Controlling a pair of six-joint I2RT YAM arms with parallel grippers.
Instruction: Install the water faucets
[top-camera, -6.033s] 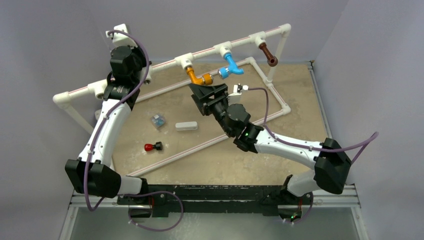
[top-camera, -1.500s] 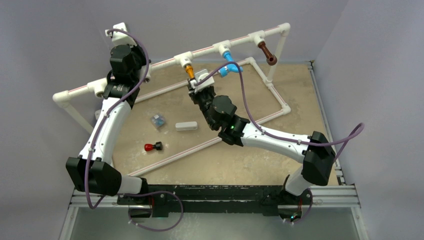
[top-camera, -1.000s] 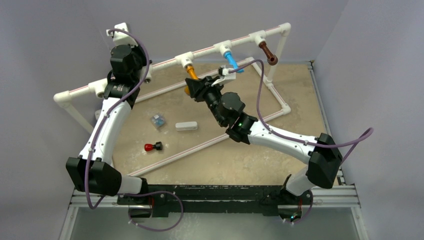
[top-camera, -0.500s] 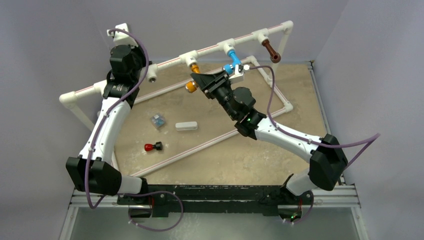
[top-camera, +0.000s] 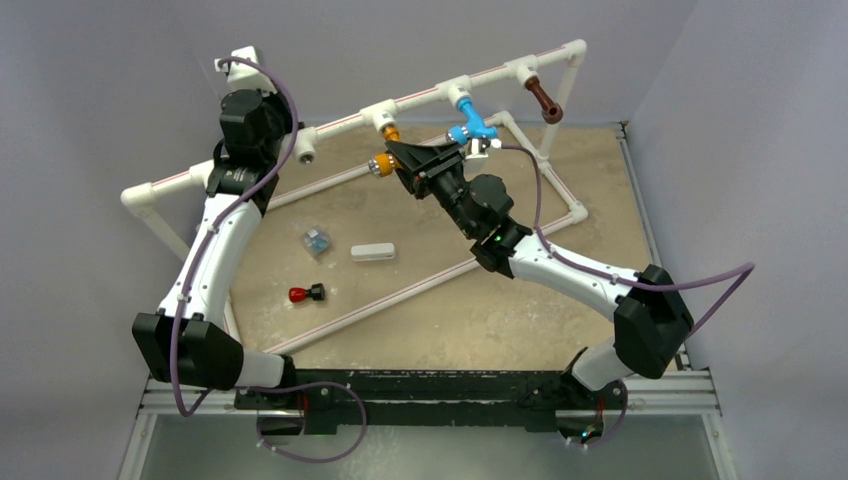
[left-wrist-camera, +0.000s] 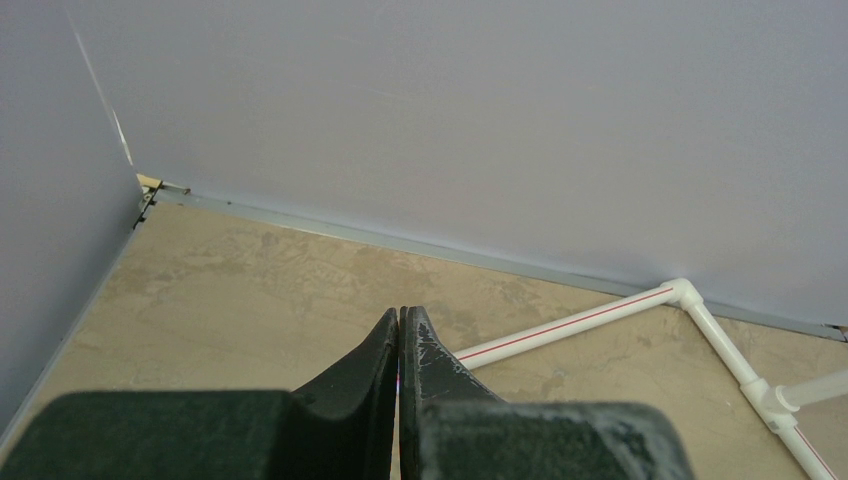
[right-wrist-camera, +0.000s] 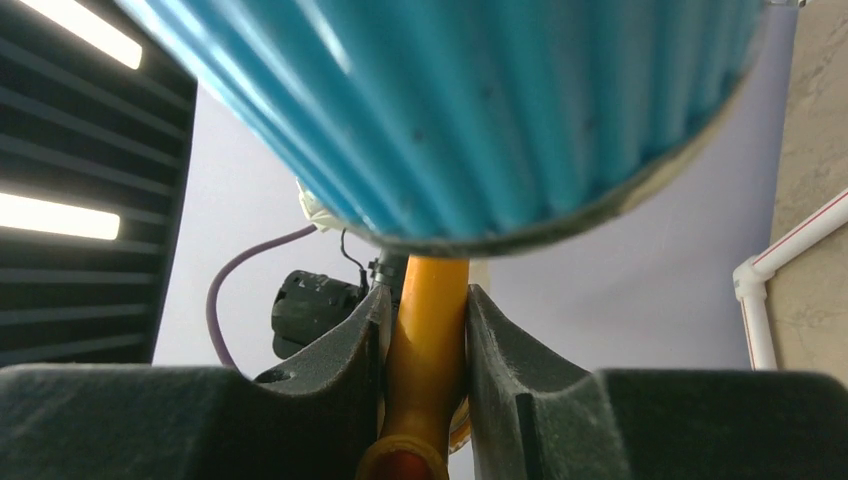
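Top external view: table (top-camera: 450, 320) carries a white pipe frame (top-camera: 345, 118). Left arm (top-camera: 215, 250) is up by the frame's left end; right arm (top-camera: 570, 275) reaches to mid-rail. All three faucets hang from the upper rail: orange faucet (top-camera: 385, 160), blue faucet (top-camera: 468, 122), brown faucet (top-camera: 543, 100), left to right.

Right wrist view alone shows the grip: right fingers (right-wrist-camera: 345, 350) pinch the orange faucet (right-wrist-camera: 428, 350) across its shaft, with the blue faucet (right-wrist-camera: 480, 100) right at the lens filling the upper frame. It doesn't show which socket is which; the top view does.

Left wrist view: left fingers (left-wrist-camera: 375, 350) pressed together, holding nothing, only wall and lower pipe beyond.

Handling guess: faucets are light, stiff plastic, and the smooth round shaft is likely to slip when twisted. Best hold is on the body near the bend, clear of the metal end.
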